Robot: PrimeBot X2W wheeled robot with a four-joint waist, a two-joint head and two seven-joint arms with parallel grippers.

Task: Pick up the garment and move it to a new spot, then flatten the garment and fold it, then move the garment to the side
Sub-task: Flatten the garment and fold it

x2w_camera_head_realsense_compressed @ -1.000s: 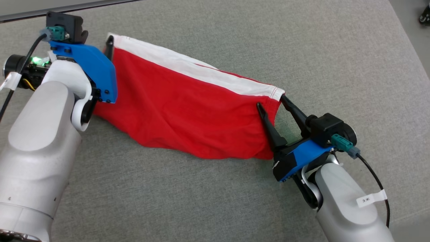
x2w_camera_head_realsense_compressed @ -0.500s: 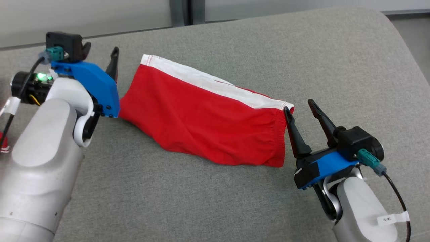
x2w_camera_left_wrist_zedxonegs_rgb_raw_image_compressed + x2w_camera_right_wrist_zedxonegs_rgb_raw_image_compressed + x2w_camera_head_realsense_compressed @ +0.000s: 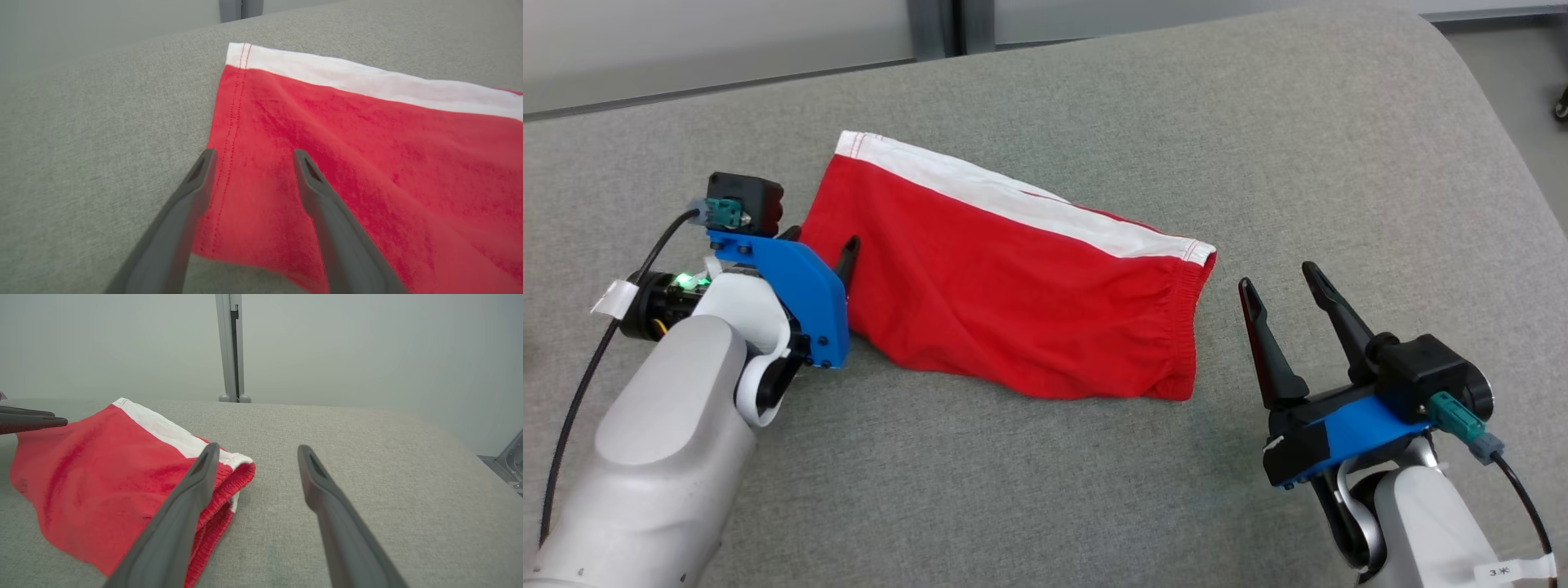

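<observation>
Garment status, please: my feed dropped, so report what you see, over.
Left gripper open, fingers at the garment, left end. Right gripper open, apart from its right end. It lies free, rumpled, on the grey cushion. No obstruction seen.

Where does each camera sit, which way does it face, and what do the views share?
Head view: on the head, facing forward and down at the red garment on the grey surface; both arms show.
Left wrist view: on that wrist, facing along the open left gripper onto the garment's stitched end.
Right wrist view: on that wrist, facing along the open right gripper past the garment's elastic end toward a wall.
Shared: all three show the garment.
</observation>
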